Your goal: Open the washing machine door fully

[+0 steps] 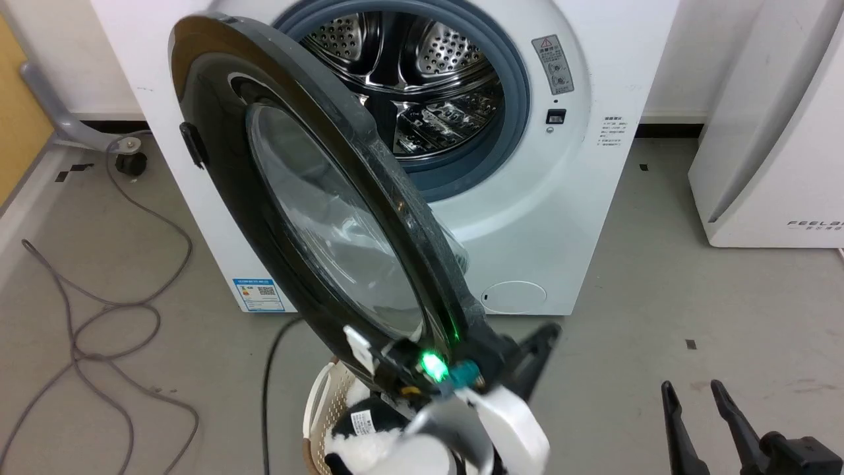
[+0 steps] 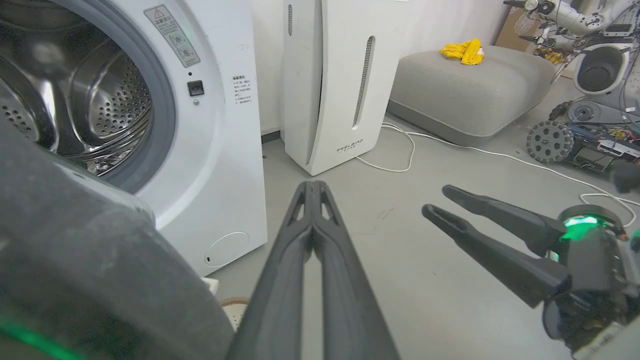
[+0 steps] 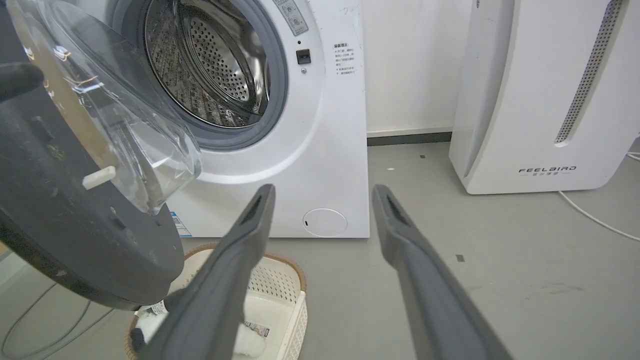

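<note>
The left gripper (image 2: 312, 186) has its two fingers pressed together with nothing between them, pointing past the free edge of the washing machine door (image 1: 297, 198). Its body sits by the door's near lower rim, on the glass-bowl side; whether it touches there I cannot tell. The right gripper (image 1: 692, 389) hangs at the near right, fingers apart and empty, well apart from the door.

The door is hinged at the left of the machine (image 1: 580, 218) and stands swung out toward the near side. The drum (image 1: 422, 72) is exposed, but the swing looks unfinished.

The best move, I judge, is a steady push leftward on the inner rim, following the hinge's arc and pressing on the solid rim, not the glass. Watch the basket (image 3: 280, 295) on the floor just under the rim, and the cables (image 1: 115, 305) at the left.
</note>
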Robot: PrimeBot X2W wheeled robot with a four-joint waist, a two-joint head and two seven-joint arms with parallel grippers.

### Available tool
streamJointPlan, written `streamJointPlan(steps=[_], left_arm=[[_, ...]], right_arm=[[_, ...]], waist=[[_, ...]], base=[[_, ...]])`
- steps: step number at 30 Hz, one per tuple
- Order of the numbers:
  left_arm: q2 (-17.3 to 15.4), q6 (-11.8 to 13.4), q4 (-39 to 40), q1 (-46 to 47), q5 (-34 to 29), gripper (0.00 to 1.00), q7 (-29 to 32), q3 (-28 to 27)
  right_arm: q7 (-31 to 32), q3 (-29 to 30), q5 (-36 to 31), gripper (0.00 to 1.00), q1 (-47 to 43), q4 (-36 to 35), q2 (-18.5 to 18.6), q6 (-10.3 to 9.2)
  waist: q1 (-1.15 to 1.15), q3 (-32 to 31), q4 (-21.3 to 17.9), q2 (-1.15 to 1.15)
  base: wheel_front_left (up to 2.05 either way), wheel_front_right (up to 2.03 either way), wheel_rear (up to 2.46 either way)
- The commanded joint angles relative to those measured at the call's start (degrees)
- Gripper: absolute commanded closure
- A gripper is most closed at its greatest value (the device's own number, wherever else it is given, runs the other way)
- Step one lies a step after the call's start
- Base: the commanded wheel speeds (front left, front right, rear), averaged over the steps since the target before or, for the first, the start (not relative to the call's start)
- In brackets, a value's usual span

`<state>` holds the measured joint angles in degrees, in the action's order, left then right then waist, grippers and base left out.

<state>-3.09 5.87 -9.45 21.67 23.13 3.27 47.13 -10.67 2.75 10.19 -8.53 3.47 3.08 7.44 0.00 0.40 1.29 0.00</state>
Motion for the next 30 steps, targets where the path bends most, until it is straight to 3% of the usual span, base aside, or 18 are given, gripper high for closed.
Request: streamJointPlan(steps=[1, 7, 16, 30], left_arm=[[0.08, 0.53, -1.74, 2.18, 0.98, 1.0, -1.3, -0.66], [0.19, 2.44, -6.79, 6.54, 5.4, 1.0, -4.44, 0.99], [0.21, 7.87, -12.82, 10.82, 12.61, 1.0, -7.51, 6.24], [-0.51, 10.52, -13.4, 8.7, 16.06, 1.0, -11.04, 7.96]], right_arm=[[0.01, -0.19, 0.43, 0.0, 0.34, 0.31, -0.2, 0.05], [0.05, -0.47, 0.74, 0.0, 0.55, 1.24, -0.2, 0.05], [0.31, -0.64, 1.54, 0.0, 0.96, 2.3, -0.2, 0.05], [0.43, 0.42, 2.18, 0.0, 0.42, 3.6, -0.2, 0.05]], waist=[[0.0, 0.09, -0.03, 0.0], [0.0, -0.13, -0.26, 0.0], [0.0, -0.46, -0.59, 0.0], [0.0, -1.12, 1.55, 0.0]], base=[[0.0, 0.0, 0.0], [0.0, 0.0, 0.0], [0.0, 0.0, 0.0], [0.0, 0.0, 0.0]])
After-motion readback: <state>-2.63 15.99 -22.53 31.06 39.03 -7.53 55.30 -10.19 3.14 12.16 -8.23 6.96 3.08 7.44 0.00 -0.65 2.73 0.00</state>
